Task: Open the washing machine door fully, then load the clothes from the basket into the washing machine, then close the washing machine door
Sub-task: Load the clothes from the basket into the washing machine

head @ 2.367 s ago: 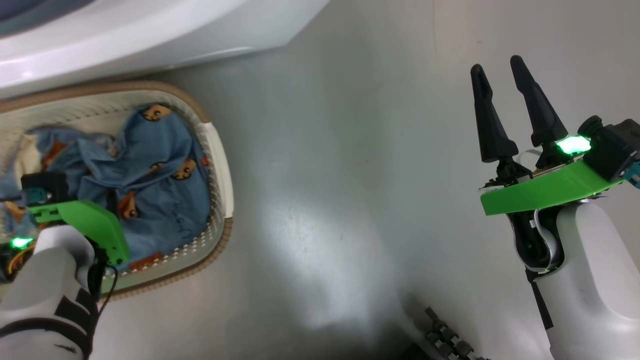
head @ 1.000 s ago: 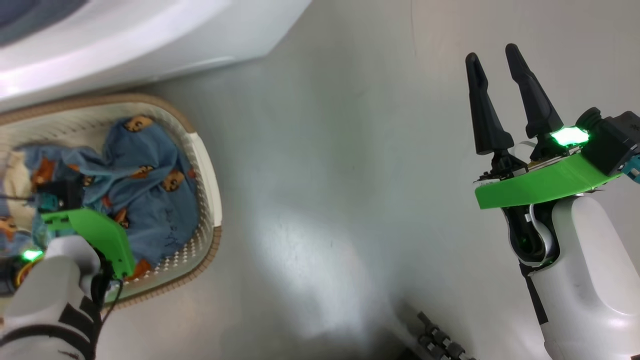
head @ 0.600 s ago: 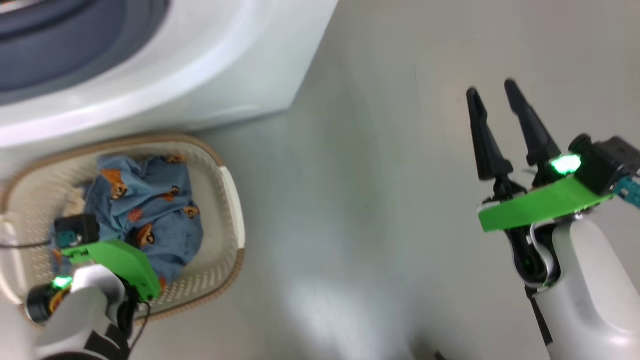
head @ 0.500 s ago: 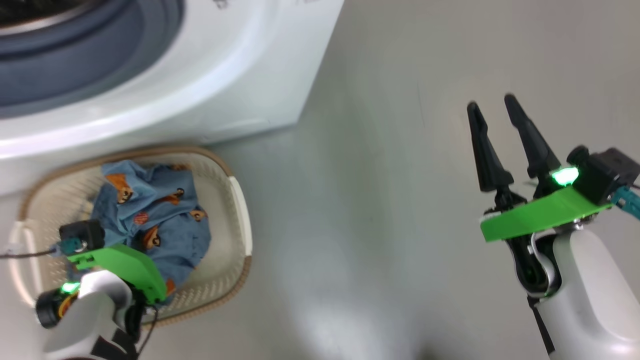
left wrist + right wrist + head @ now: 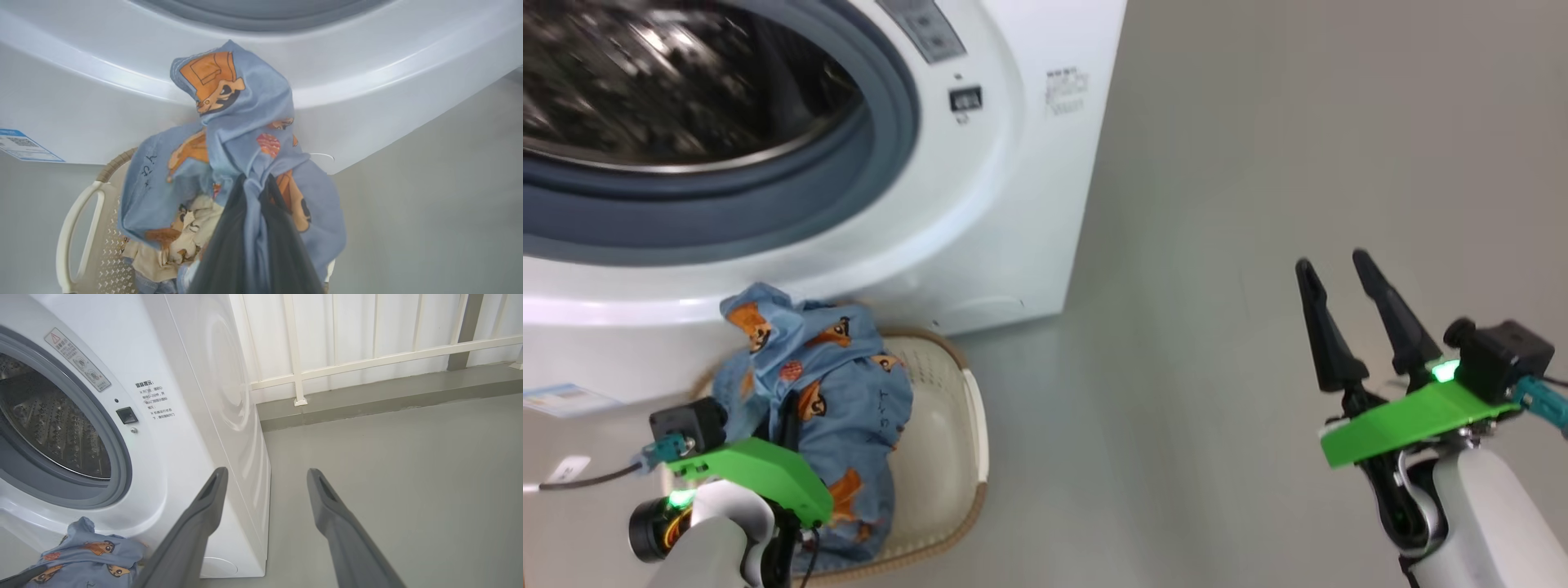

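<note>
Your left pincer is clenched on a fold of the clothes, and that is the change. A moment ago the blue fabric lay low in the basket; now it hangs bunched from the fingers above the rim, its lower folds trailing inside. The head camera has tipped up too, bringing the washing machine and its uncovered drum into sight just above the bundle. Your right pincer stands released over the floor, well apart. The pick looks made, and I judge the lift into the drum comes next.
</note>
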